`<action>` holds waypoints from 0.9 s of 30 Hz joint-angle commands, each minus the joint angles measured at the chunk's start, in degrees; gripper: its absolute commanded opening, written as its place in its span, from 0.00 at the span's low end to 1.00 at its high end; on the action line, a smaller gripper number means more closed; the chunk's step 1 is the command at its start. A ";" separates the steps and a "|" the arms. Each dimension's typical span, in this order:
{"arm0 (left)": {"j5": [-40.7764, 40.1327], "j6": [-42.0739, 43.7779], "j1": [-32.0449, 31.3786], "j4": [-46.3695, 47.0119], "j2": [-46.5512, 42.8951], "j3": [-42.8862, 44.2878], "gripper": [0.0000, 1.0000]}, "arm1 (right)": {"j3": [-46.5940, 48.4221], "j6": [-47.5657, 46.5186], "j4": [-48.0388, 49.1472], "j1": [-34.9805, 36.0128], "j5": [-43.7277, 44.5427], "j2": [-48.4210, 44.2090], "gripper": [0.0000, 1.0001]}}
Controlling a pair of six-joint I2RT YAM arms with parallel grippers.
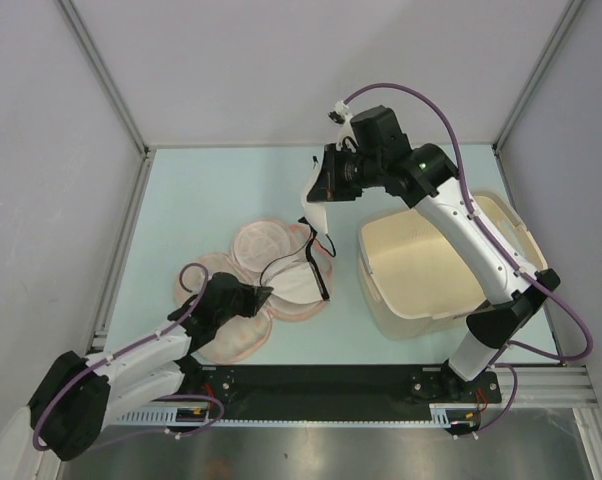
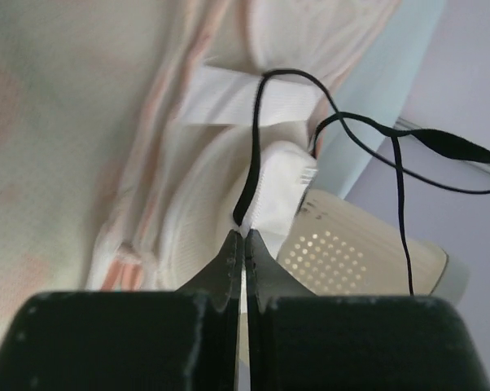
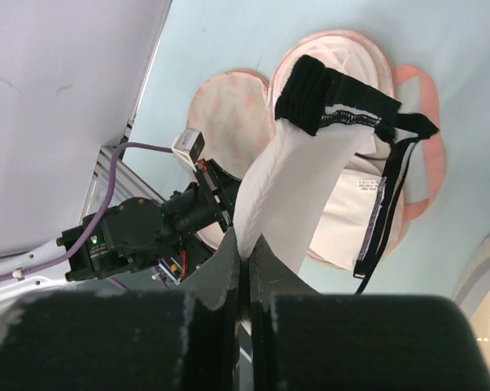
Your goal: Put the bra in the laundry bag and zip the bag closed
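Observation:
The laundry bag [image 1: 243,335] lies open and flat on the table, peach-pink with a paler lining. On it rests the cream-white bra [image 1: 296,282] with black straps. My left gripper [image 1: 266,292] is low at the bra's left end, shut on the white fabric where a black strap [image 2: 253,155] meets it. My right gripper [image 1: 310,196] is raised above the bag's far side, shut on the bra's white band [image 3: 298,179], whose black straps hang slack down to the cup [image 3: 355,216]. The left gripper [image 2: 243,235] and right gripper [image 3: 247,244] both show jaws pressed together on cloth. Pink bag fabric [image 3: 229,110] lies under the bra.
A cream plastic basket [image 1: 421,312] stands right of the bag, under the right arm; its perforated wall [image 2: 343,257] shows past the left fingers. Metal frame rails border the table at left, right and the near edge.

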 commanded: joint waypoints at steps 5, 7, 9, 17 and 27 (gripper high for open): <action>-2.89 -7.66 -3.27 -18.32 -6.40 1.55 0.43 | -2.03 1.56 1.19 1.23 0.30 -2.54 0.00; -2.09 -7.48 -3.27 -22.65 -9.90 2.16 0.87 | -2.48 2.44 1.10 1.23 0.47 -2.36 0.00; -1.04 -6.44 -3.09 -28.02 -12.29 2.69 1.00 | -2.39 3.05 1.02 1.23 0.65 -1.66 0.00; -7.18 32.37 0.68 -31.77 -14.25 20.86 0.96 | 1.39 8.32 -2.58 2.28 3.37 2.47 0.03; 1.53 67.75 -9.14 -6.42 -8.17 35.30 0.99 | 3.77 17.98 -5.93 4.21 10.47 5.64 0.00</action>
